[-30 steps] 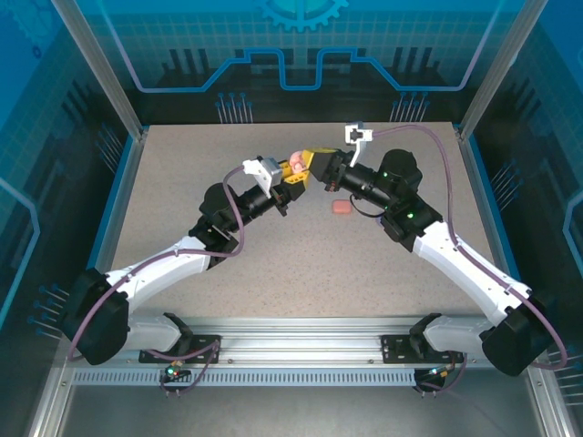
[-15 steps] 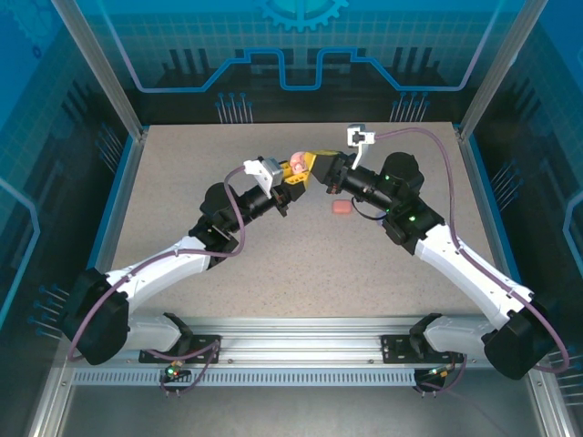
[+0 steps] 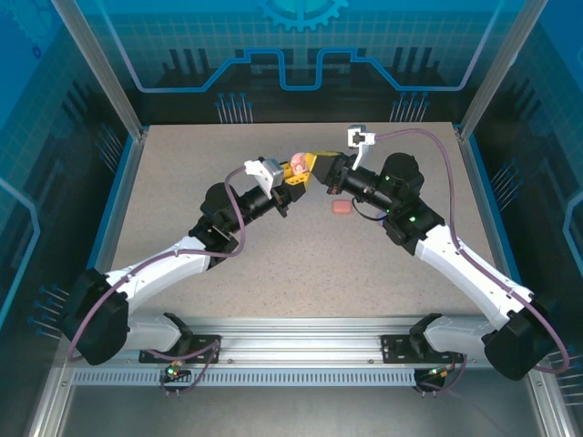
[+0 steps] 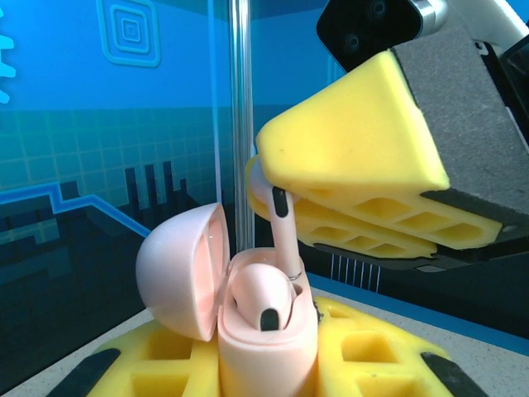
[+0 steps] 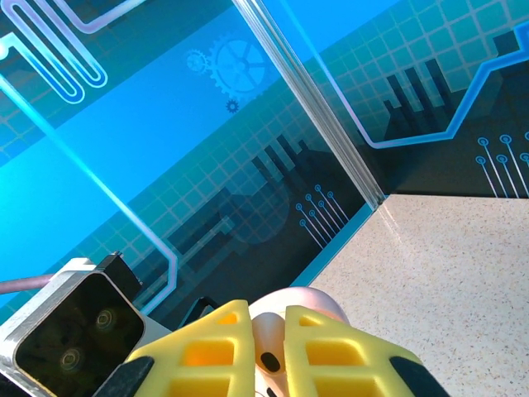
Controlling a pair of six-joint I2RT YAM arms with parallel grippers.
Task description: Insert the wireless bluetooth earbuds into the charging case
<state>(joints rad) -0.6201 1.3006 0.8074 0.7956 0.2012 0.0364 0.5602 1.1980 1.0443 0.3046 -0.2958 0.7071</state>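
My left gripper is shut on a pale pink charging case held upright in the air, its lid swung open to the left. One pinkish-beige earbud sits in the case. A second pinkish-beige earbud stands stem-down in the other slot, and my right gripper is shut on its head from above. In the top view the case hangs between the left gripper and the right gripper over the far middle of the table. The coral-orange and purple earbuds are out of view.
A small coral-pink object lies on the speckled table just below the right gripper. Blue enclosure walls ring the table on the far side and both flanks.
My right gripper has edged slightly down toward the case with the earbud. The left arm and the case have stayed put.
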